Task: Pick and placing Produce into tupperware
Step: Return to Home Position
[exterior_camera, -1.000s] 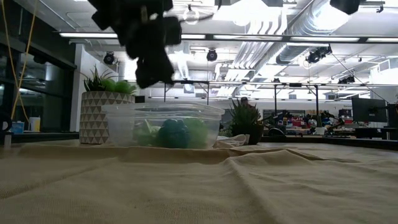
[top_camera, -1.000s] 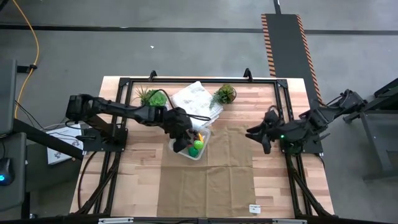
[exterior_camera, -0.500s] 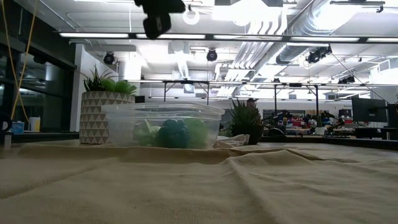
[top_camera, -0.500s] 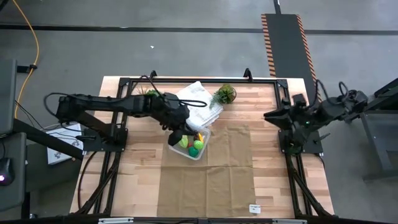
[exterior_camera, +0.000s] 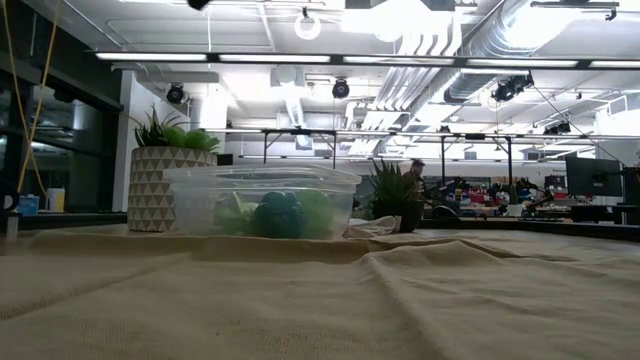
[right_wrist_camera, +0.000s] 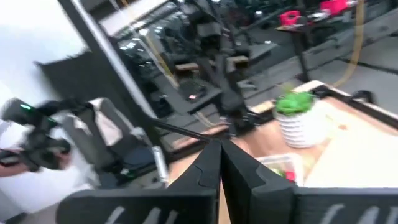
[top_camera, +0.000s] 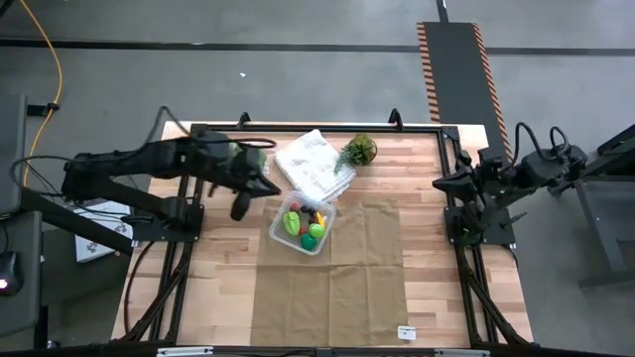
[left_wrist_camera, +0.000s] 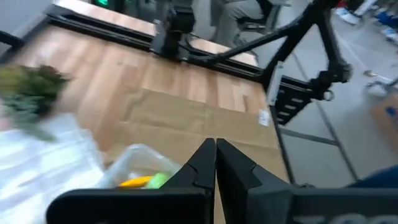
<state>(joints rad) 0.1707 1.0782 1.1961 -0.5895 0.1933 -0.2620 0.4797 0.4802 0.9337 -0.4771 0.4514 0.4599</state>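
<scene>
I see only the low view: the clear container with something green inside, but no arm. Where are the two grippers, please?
Observer: From above, the left gripper hangs beside the tupperware, on the left arm's side, not over it.
Operator: Does it hold anything?
Observer: No. Its wrist view shows its fingers shut together with nothing between them.
Operator: And the right one?
Observer: The right gripper is near the right side of the table, far from the tupperware.
</scene>
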